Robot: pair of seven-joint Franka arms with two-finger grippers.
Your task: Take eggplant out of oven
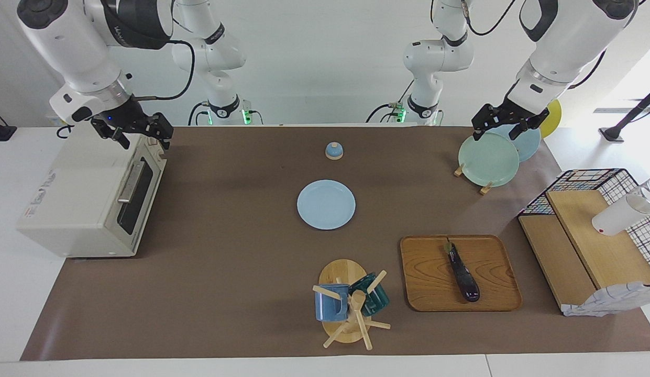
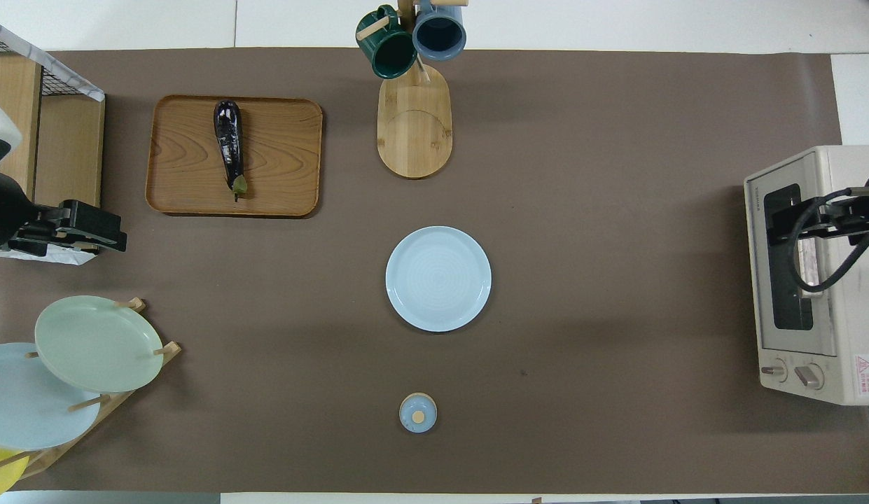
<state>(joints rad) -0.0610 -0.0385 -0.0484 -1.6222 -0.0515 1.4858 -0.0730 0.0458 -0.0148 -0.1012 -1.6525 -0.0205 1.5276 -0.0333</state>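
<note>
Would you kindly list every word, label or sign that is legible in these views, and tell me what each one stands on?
"TOSHIBA": probably, small dark lettering on the oven front, below the door glass; barely legible.
Red triangle warning sticker with fine print, on the oven beside the knobs: too small to read.
Red and black label on the oven's top panel: blurred.
Lettering on the right arm's dark band: unreadable.

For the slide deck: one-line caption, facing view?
Eggplant on wooden tray, oven shut, both grippers raised.
</note>
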